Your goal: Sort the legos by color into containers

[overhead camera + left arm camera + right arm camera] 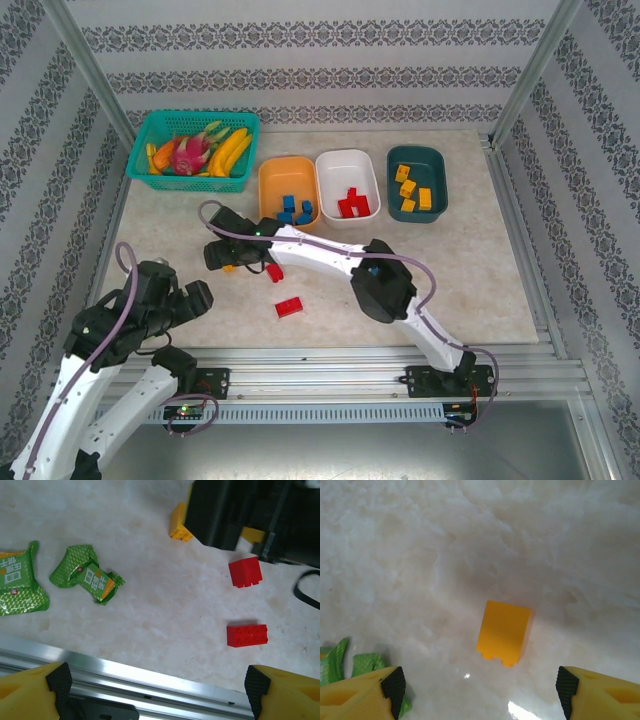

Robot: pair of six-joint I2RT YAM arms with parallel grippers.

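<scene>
Three containers stand in a row at the back: an orange tub (270, 178) with blue legos (295, 209), a white tub (347, 161) with red legos (354, 204), and a dark teal tub (416, 158) with yellow legos (411, 188). My right gripper (220, 254) (480, 690) is open and hovers low over a yellow lego (504, 632) (179, 527), which lies on the table between and just ahead of its fingertips. Two red legos (245, 572) (247, 635) lie loose on the table (274, 272) (289, 307). My left gripper (198, 298) (157, 690) hangs open and empty over the near table edge.
Two green snack wrappers (87, 575) (17, 577) lie left of the loose bricks; one shows by my right gripper's left finger (340, 665). A teal mesh basket (150, 125) with fruit stands at the back left. An aluminium rail (150, 667) runs along the near edge.
</scene>
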